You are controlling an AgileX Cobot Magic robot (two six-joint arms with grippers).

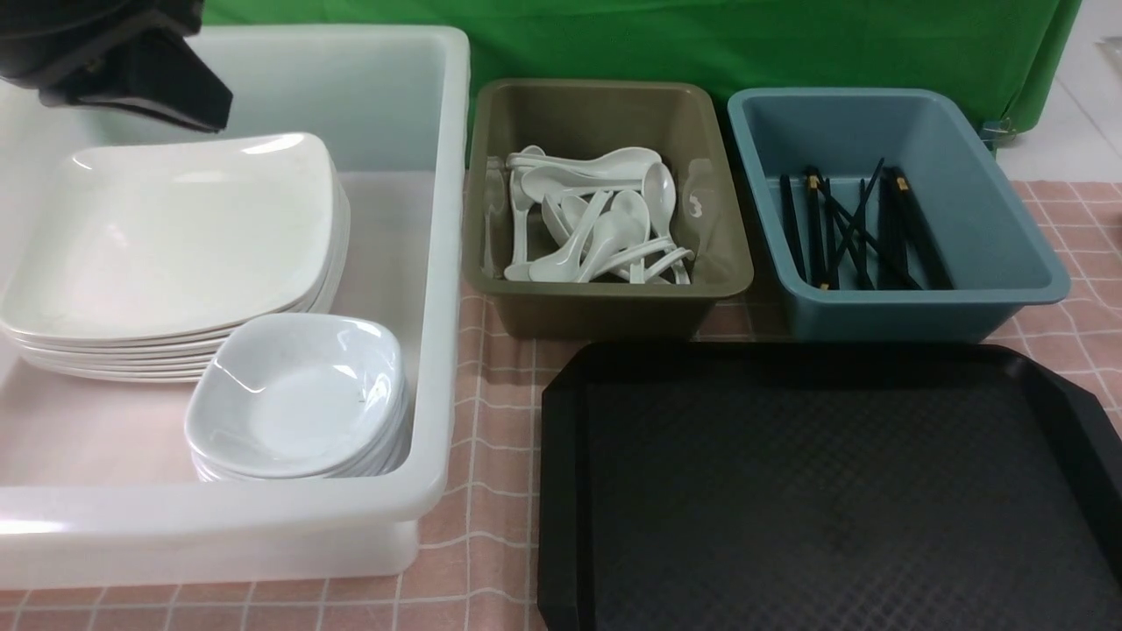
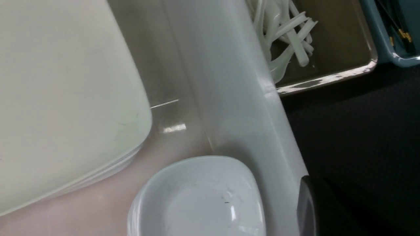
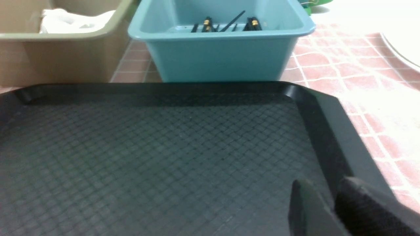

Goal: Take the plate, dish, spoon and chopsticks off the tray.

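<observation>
The black tray (image 1: 824, 491) lies bare at the front right, with nothing on its textured floor (image 3: 147, 147). The plate (image 1: 175, 228) tops a stack in the white tub, and the dish (image 1: 298, 394) tops a smaller stack in front of it. Spoons (image 1: 596, 228) lie heaped in the olive tub. Black chopsticks (image 1: 855, 232) lie in the blue tub. My left gripper (image 1: 206, 109) hangs shut and empty above the tub's far left, over the plates. My right gripper (image 3: 323, 183) hovers low over the tray's right side, fingers slightly apart with nothing between them; the front view does not show it.
The white tub (image 1: 438, 263) fills the left side; its right wall stands next to the olive tub (image 1: 605, 307). The blue tub (image 1: 894, 315) stands right behind the tray's far rim. A pink checked cloth (image 1: 491, 421) covers the table. Green cloth hangs behind.
</observation>
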